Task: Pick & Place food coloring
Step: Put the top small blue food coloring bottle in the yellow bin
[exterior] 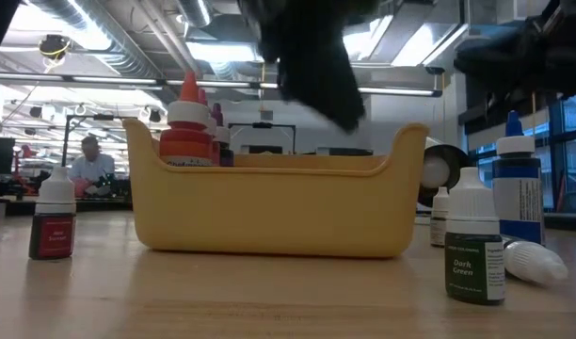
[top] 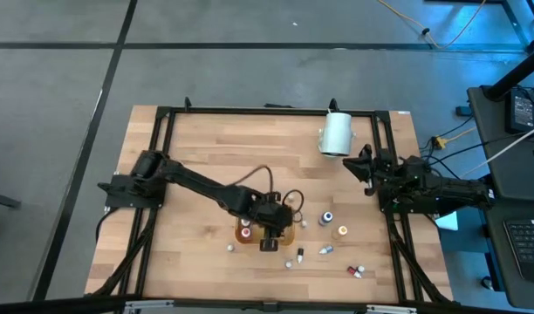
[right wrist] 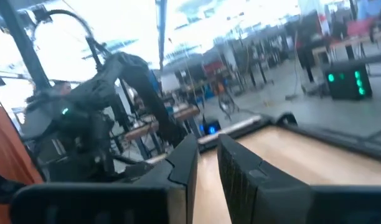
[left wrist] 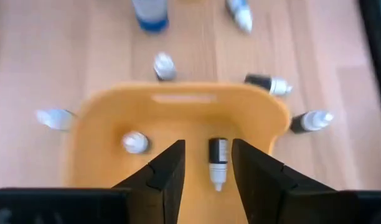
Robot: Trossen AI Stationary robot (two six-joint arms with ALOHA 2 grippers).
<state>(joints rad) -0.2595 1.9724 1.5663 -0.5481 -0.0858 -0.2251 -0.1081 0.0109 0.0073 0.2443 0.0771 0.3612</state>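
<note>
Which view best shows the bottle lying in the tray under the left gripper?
The left wrist view: the bottle lies on the tray floor between the open left gripper fingers. The high view hides it under the arm; the low view's tray wall blocks it; the right wrist view misses it.

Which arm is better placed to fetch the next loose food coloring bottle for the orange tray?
Left, probably. The left gripper hangs over the orange plastic tray, close to the loose bottles; the right gripper sits at the table's far right edge.

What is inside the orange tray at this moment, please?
In the left wrist view, the orange tray holds a dark bottle lying between the open left gripper fingers, and an upright white-capped bottle. The fingers hide the near floor.
</note>
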